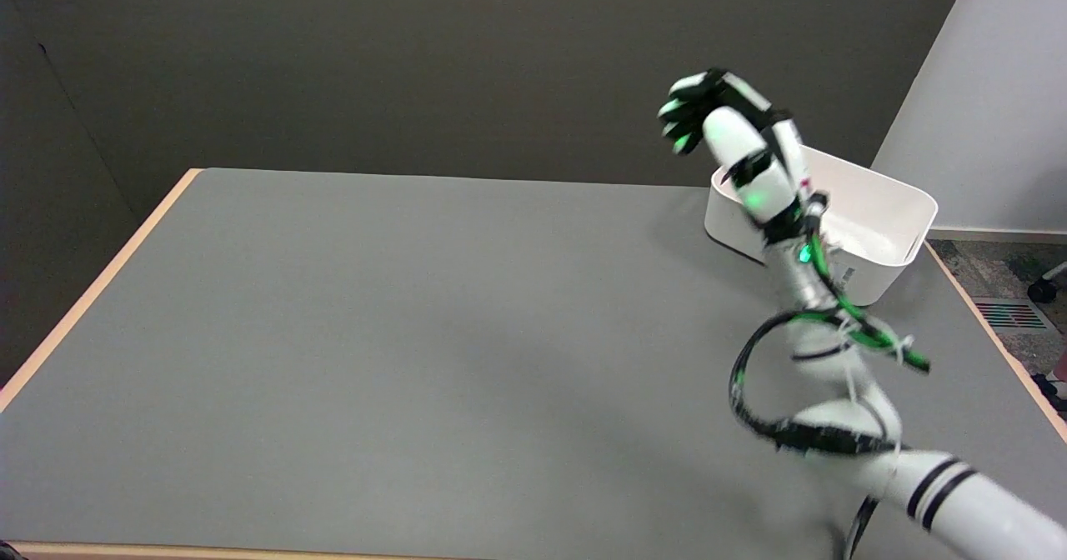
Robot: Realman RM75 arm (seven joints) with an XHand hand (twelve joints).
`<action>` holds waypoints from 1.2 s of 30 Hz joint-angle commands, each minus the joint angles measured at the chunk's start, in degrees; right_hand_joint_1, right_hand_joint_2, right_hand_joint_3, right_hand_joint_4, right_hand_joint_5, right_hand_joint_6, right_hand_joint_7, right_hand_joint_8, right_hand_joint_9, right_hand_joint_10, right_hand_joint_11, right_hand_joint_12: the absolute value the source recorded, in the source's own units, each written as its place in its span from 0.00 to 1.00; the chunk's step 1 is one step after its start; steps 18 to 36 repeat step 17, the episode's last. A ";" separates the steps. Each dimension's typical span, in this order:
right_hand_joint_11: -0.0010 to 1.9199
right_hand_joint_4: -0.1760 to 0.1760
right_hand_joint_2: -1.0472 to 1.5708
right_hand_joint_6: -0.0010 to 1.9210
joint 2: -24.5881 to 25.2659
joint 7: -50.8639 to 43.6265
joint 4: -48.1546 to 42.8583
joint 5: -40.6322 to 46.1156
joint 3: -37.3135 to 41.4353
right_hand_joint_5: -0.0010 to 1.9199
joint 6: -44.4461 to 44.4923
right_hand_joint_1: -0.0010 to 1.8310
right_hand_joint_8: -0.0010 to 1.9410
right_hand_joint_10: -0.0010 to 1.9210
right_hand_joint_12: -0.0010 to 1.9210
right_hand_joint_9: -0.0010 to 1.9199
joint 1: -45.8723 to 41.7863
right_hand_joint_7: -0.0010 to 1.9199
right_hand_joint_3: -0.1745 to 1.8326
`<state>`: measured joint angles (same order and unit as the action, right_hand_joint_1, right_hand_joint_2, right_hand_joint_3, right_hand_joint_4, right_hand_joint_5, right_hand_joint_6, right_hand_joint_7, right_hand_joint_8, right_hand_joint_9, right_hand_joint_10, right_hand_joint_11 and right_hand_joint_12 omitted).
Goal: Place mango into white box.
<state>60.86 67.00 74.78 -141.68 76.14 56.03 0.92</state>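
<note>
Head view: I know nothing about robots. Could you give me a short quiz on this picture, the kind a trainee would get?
1. True or false: the white box stands near the far right corner of the table.
2. Where is the right hand? A) lying flat on the table; B) raised in the air above the box's left end; C) out of view.
3. Can a mango be seen anywhere?

Key
1. True.
2. B. The hand is blurred, so how its fingers lie is unclear.
3. No. None shows on the table, and the arm hides part of the box's inside.
</note>
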 commanded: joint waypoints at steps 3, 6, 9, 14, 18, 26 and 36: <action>0.38 0.40 0.68 0.63 5.99 9.13 7.75 -0.08 -22.15 0.32 6.60 0.25 0.56 0.73 0.99 0.40 -12.14 0.44 0.55; 0.42 0.35 0.71 0.66 6.88 7.18 6.13 0.26 -24.62 0.30 9.06 0.26 0.59 0.75 1.00 0.40 -12.06 0.43 0.52; 0.43 0.30 0.71 0.66 7.98 5.63 5.28 0.80 -25.40 0.31 11.50 0.27 0.59 0.75 1.00 0.40 -12.06 0.43 0.52; 0.44 0.29 0.72 0.66 8.60 5.32 4.48 0.88 -25.47 0.31 12.29 0.29 0.59 0.74 1.00 0.41 -11.55 0.43 0.50; 0.44 0.29 0.72 0.66 8.51 5.33 4.45 1.20 -25.21 0.31 12.83 0.29 0.59 0.74 1.00 0.41 -11.09 0.43 0.50; 0.44 0.29 0.72 0.66 8.51 5.33 4.45 1.20 -25.21 0.31 12.83 0.29 0.59 0.74 1.00 0.41 -11.09 0.43 0.50; 0.44 0.29 0.72 0.66 8.51 5.33 4.45 1.20 -25.21 0.31 12.83 0.29 0.59 0.74 1.00 0.41 -11.09 0.43 0.50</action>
